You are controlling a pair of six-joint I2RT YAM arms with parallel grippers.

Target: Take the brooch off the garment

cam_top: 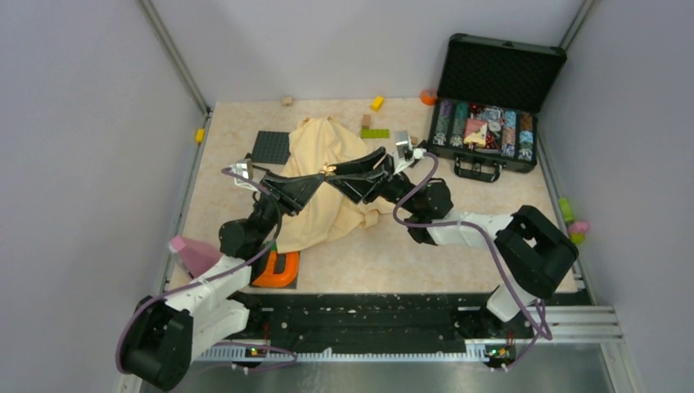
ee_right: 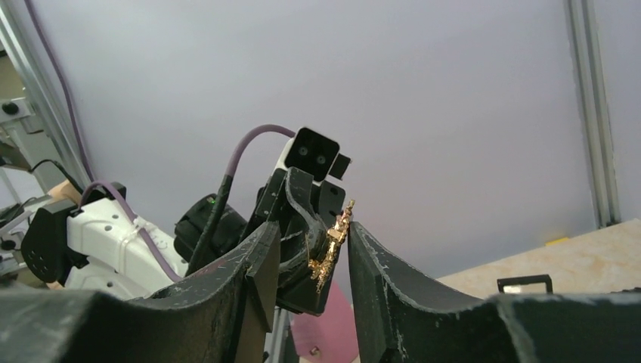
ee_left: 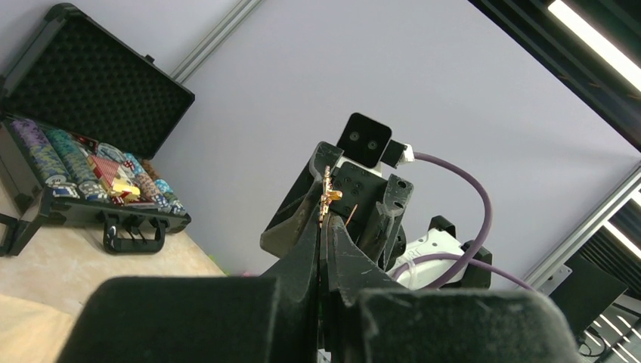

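Note:
The brooch (cam_top: 330, 169) is a tiny gold, spiky piece held up in the air above the cream garment (cam_top: 327, 214), which lies crumpled on the table. My left gripper (cam_top: 322, 174) is shut on the brooch; in the left wrist view the brooch (ee_left: 329, 194) sticks out from the closed fingertips of the gripper (ee_left: 325, 214). My right gripper (cam_top: 340, 170) faces it tip to tip and is open. In the right wrist view the brooch (ee_right: 330, 246) sits between the spread fingers of the gripper (ee_right: 314, 236), close against the right-hand finger (ee_right: 370, 249).
An open black case (cam_top: 491, 135) of poker chips stands at the back right. A black baseplate (cam_top: 271, 147) lies left of the garment. An orange clamp-like object (cam_top: 278, 270) and a pink piece (cam_top: 190, 252) lie front left. Small bricks (cam_top: 376, 103) and a green one (cam_top: 375, 133) lie at the back.

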